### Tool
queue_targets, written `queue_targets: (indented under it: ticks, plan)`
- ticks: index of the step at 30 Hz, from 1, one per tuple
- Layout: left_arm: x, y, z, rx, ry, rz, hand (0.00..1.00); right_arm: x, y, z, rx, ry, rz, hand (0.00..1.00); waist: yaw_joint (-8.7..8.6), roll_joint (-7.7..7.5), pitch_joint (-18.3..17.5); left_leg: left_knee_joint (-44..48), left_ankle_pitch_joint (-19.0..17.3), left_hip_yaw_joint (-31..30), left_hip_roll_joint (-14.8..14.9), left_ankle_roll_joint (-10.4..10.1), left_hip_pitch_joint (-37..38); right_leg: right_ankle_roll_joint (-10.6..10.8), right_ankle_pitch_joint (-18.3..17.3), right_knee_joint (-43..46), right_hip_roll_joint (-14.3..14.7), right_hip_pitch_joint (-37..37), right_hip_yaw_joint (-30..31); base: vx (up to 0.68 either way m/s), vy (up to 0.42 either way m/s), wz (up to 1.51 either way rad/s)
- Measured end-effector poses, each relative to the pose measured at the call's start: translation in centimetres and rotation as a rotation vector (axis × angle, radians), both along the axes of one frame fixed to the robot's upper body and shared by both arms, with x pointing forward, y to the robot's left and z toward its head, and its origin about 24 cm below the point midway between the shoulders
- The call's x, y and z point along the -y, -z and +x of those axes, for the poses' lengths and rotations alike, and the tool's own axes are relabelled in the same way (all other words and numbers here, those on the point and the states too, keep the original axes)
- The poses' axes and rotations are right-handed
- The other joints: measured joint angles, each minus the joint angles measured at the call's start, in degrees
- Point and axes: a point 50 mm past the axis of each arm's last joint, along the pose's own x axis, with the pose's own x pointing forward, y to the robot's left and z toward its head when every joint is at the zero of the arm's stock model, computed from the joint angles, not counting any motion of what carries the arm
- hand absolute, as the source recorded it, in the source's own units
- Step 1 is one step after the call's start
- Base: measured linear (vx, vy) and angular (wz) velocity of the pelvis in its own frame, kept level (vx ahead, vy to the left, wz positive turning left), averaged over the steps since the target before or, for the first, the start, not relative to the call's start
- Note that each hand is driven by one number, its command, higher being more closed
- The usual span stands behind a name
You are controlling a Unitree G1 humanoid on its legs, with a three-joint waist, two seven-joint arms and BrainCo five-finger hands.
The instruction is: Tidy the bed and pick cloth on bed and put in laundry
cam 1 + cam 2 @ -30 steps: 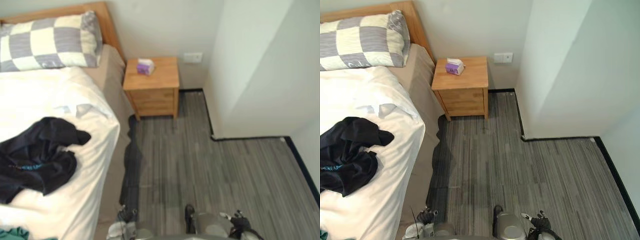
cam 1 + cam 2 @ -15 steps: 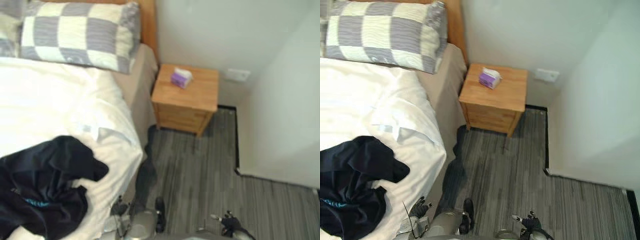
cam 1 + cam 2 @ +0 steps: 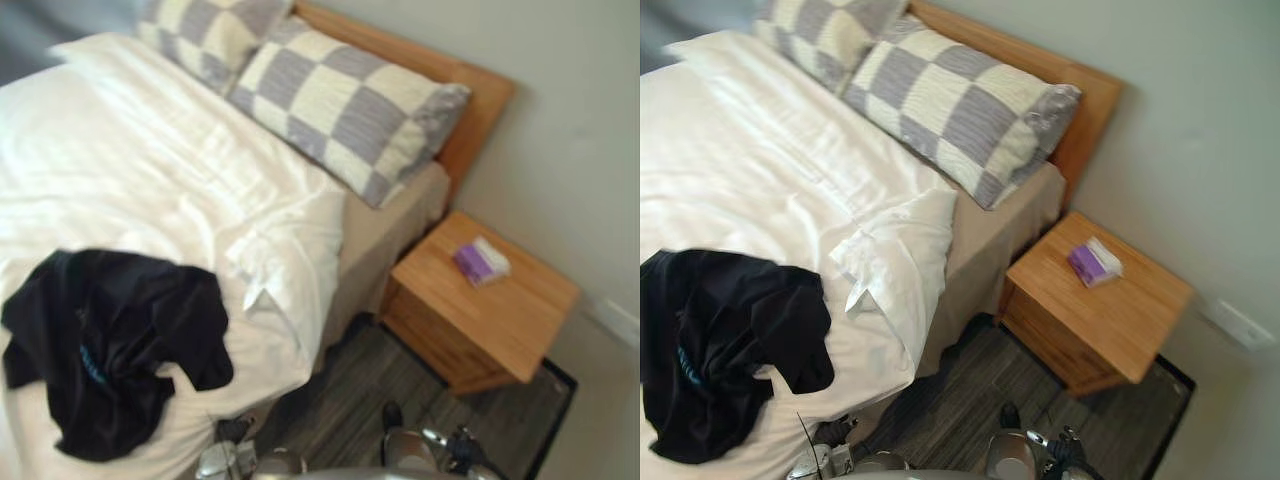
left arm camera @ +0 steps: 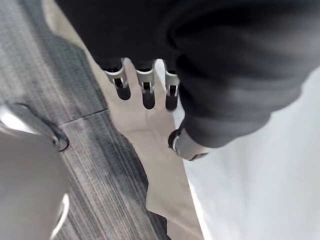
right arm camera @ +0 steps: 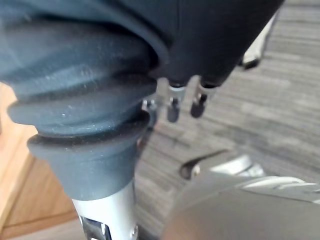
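Nothing readable here, tbh. The cloth (image 3: 115, 340) on the bed (image 3: 130, 160) has a bit of teal print (image 3: 90, 362), but it's too small and crumpled to make out. Same for the purple pack (image 3: 481, 262) on the nightstand (image 3: 500, 320): no legible lettering.

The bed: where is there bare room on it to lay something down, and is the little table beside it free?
The white duvet lies bare between the black cloth and the checked pillows. The nightstand top is free around the purple tissue pack. Crowded: the near end under the cloth, the head end under the pillows.
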Motion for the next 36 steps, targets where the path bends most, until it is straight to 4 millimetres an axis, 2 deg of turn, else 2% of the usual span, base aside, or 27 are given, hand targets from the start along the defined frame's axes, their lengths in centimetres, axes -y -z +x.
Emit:
queue_targets:
  ticks: [1,2,3,6,8,9,10,11,12,13,15,16,17,18,19,20,21,23,24,25,26,27,29,31,33,35,36]
  plan:
    - [-0.1,0.0,-0.2,-0.002,-0.026,0.0,0.0,0.0,-0.1,0.0,0.007,-0.004,-0.003,0.0,0.03,0.56,-0.27,-1.23,0.44,-0.96,1.66,-1.1,1.51,-1.6,-2.66,5.8,0.24,-0.04,-2.62,0.18,-0.457,1.38]
    - [-0.1,0.1,-0.3,-0.006,-0.033,0.0,0.0,0.0,-0.1,-0.1,0.005,-0.008,-0.005,0.0,0.2,0.32,-0.37,-2.17,0.78,-1.54,2.52,-1.71,1.93,-2.04,-3.35,7.62,0.62,-0.16,-2.6,0.15,-0.406,1.32]
    - [-0.1,0.1,-0.5,-0.013,-0.035,0.0,0.0,-0.1,0.0,-0.2,0.0,-0.029,-0.006,0.0,0.3,0.38,-1.54,-4.61,2.48,-2.78,4.35,-4.1,1.77,-2.46,-4.28,10.28,1.45,-0.85,-2.4,0.11,-0.348,1.11]
    - [0.0,0.2,-0.6,-0.015,-0.05,-0.001,0.0,-0.5,0.0,0.2,0.0,-0.079,-0.006,0.0,0.16,-0.13,-2.83,-8.48,7.72,-3.67,6.63,-5.81,-1.09,-3.33,-5.17,7.44,1.83,0.3,-6.7,0.07,-0.316,1.25]
    - [-0.2,0.2,-0.6,-0.017,-0.062,0.008,0.0,-0.7,0.0,0.3,-0.001,-0.091,-0.006,0.0,-0.03,-0.12,-2.77,-9.41,11.26,-1.22,7.79,-7.25,-4.22,-4.1,-4.71,3.54,1.79,2.18,-10.78,-0.01,-0.227,1.4]
    - [-0.3,0.1,-0.5,-0.012,-0.065,0.012,0.0,-0.7,0.0,0.3,-0.003,-0.091,-0.006,0.0,-0.43,-0.05,-2.71,-9.13,14.06,7.18,8.53,-7.41,-6.85,-5.08,-4.12,0.87,0.71,4.28,-15.64,-0.05,-0.179,1.45]
    - [-0.3,0.1,-0.5,-0.011,-0.067,0.011,0.0,-0.6,0.0,0.3,-0.003,-0.091,-0.007,0.0,-0.57,-0.25,-2.52,-7.68,14.01,12.0,8.75,-7.34,-7.61,-5.28,-4.0,-0.49,0.53,5.21,-17.27,-0.08,-0.154,1.83]
    - [0.0,0.0,0.1,0.001,-0.066,0.003,0.0,-0.2,-0.1,0.2,-0.003,-0.089,-0.018,0.0,-0.74,0.92,-1.6,-0.44,11.52,26.42,10.75,-5.88,-10.96,-5.97,-3.59,-2.19,0.68,7.33,-21.27,-0.08,-0.034,1.33]
    - [0.0,0.0,0.1,0.002,-0.064,0.002,0.0,0.0,-0.1,0.3,-0.002,-0.087,-0.023,0.0,-0.56,1.45,-1.27,3.92,9.93,33.83,11.91,-5.21,-12.37,-6.11,-3.68,-2.23,0.56,8.16,-23.16,-0.19,0.025,1.54]
    - [0.0,-0.1,0.4,0.007,-0.039,0.005,0.0,0.1,0.0,0.1,-0.01,-0.077,-0.02,0.0,-0.16,1.45,-1.24,6.46,8.47,42.32,12.25,-3.22,-12.85,-5.62,-4.06,-1.86,-0.59,8.87,-25.98,-0.18,0.065,1.01]
    - [-0.1,-0.1,0.4,0.0,-0.007,0.017,0.0,0.0,0.1,-0.1,-0.016,-0.059,-0.005,0.0,-0.31,1.07,-1.2,3.82,8.47,44.06,10.64,-1.57,-11.84,-4.5,-4.57,-2.12,-1.92,9.81,-26.99,-0.15,0.112,0.62]
    - [-0.2,0.0,0.1,-0.01,0.009,0.022,0.0,-0.1,0.2,-0.3,-0.019,-0.036,0.006,0.0,-0.52,0.54,-1.62,-2.4,11.28,43.84,7.47,0.01,-9.02,-3.47,-4.59,-3.09,-2.73,10.33,-25.48,-0.1,0.096,0.32]
    - [-0.4,0.0,-0.1,-0.018,0.02,0.029,0.0,-0.3,0.3,-0.6,-0.027,-0.021,0.017,0.0,-0.96,-0.11,-1.91,-5.7,12.66,43.61,5.93,0.31,-7.96,-3.41,-4.63,-3.77,-2.98,10.35,-24.24,-0.07,0.062,0.5]
    - [-0.6,0.1,-0.5,-0.037,0.052,0.042,0.0,-1.0,0.6,-1.4,-0.041,0.001,0.042,0.0,-2.62,-1.65,-2.89,-12.71,15.84,41.96,2.65,0.92,-5.82,-3.4,-4.65,-4.68,-3.62,10.34,-22.99,-0.01,0.057,0.67]
    - [-0.7,0.2,-0.7,-0.051,0.075,0.049,0.0,-1.4,0.7,-1.8,-0.044,0.032,0.058,0.0,-3.69,-2.29,-2.88,-16.3,17.35,40.86,1.05,1.03,-4.68,-3.39,-4.65,-4.6,-4.4,10.2,-22.53,0.02,0.098,0.86]
    - [-1.0,0.2,-0.5,-0.059,0.093,0.061,0.0,-1.8,0.9,-2.5,-0.054,0.077,0.082,0.0,-4.31,-3.34,-2.72,-20.84,19.1,39.99,-0.7,0.94,-3.01,-2.18,-4.21,-4.33,-4.54,10.04,-20.72,0.03,0.077,0.5]
    - [-1.0,0.2,-0.4,-0.059,0.104,0.063,0.0,-1.9,1.0,-2.7,-0.056,0.092,0.089,0.0,-4.23,-3.59,-2.48,-22.23,19.58,39.88,-1.27,0.78,-2.27,-1.27,-3.25,-4.02,-4.25,9.89,-18.61,0.03,0.069,0.28]
    - [-1.0,0.2,-0.4,-0.062,0.118,0.069,0.0,-1.8,1.0,-2.8,-0.053,0.114,0.095,0.0,-3.98,-3.83,-2.22,-24.83,21.17,39.76,-1.56,1.21,-0.31,-1.18,-2.12,-2.59,-3.5,10.15,-14.07,0.08,0.06,-0.07]
    - [-1.3,0.2,-0.4,-0.07,0.14,0.088,0.0,-1.8,1.0,-2.8,-0.046,0.133,0.102,0.0,-3.98,-3.27,-1.94,-26.14,21.72,39.78,-1.04,1.08,0.56,-1.24,-1.09,-2.34,-2.67,10.29,-11.91,0.11,0.085,-0.11]
    - [-1.3,0.2,-0.5,-0.077,0.15,0.091,0.0,-1.8,1.0,-2.8,-0.045,0.148,0.106,0.0,-4.12,-2.84,-1.69,-26.14,21.82,39.78,-0.58,0.95,0.89,-1.59,-0.39,-2.45,-2.31,10.31,-11.19,0.09,0.058,-0.08]
    - [-1.4,0.2,-0.4,-0.077,0.154,0.094,0.0,-1.9,1.0,-2.9,-0.044,0.166,0.11,0.0,-4.18,-3.5,-2.02,-26.14,21.94,39.81,-0.2,0.79,1.21,-1.53,0.24,-2.55,-1.97,10.43,-10.91,0.1,-0.002,-0.1]
    - [-1.5,0.2,-0.3,-0.08,0.159,0.097,0.0,-1.9,1.1,-3.1,-0.045,0.202,0.122,0.0,-4.14,-2.96,-1.74,-26.14,22.1,40.0,0.44,0.59,1.5,-2.38,1.14,-3.22,-1.13,10.8,-10.35,0.1,-0.023,-0.11]
    - [-1.5,0.2,-0.4,-0.081,0.159,0.097,0.0,-1.7,1.1,-3.4,-0.041,0.256,0.127,0.0,-4.24,-3.68,-2.13,-26.14,22.16,40.3,0.48,0.65,1.93,-2.03,1.58,-5.16,-0.9,12.04,-10.06,0.08,-0.026,-0.13]
    - [-1.6,0.2,-0.4,-0.081,0.156,0.099,0.0,-0.2,0.7,-2.6,-0.006,0.341,0.097,0.0,-4.06,-3.54,-2.27,-26.13,22.4,42.22,0.36,0.96,2.12,-2.13,2.43,-8.56,-0.65,13.08,-8.64,0.05,-0.016,-0.36]
    - [-1.7,0.2,-0.5,-0.085,0.158,0.1,0.0,2.0,-0.6,-0.6,0.086,0.347,0.027,0.0,-4.19,-2.72,-2.24,-26.13,22.4,43.21,0.29,0.98,2.07,-1.92,3.1,-10.0,-0.33,13.06,-7.33,0.0,-0.007,-0.37]
    - [-2.0,0.3,-1.1,-0.097,0.167,0.1,0.0,5.4,-3.8,2.4,0.234,0.289,-0.129,0.0,-5.22,-2.03,-2.33,-26.13,22.42,43.36,0.16,1.0,2.03,-1.85,3.14,-10.31,-0.41,13.06,-6.99,-0.03,-0.019,-0.13]
    - [-2.2,0.3,-1.4,-0.105,0.181,0.11,0.0,7.6,-6.3,4.0,0.324,0.235,-0.243,0.0,-5.35,-1.8,-2.41,-26.14,22.54,43.33,0.15,1.17,2.04,-1.85,3.14,-10.38,-0.38,13.07,-6.98,-0.06,-0.035,0.0]
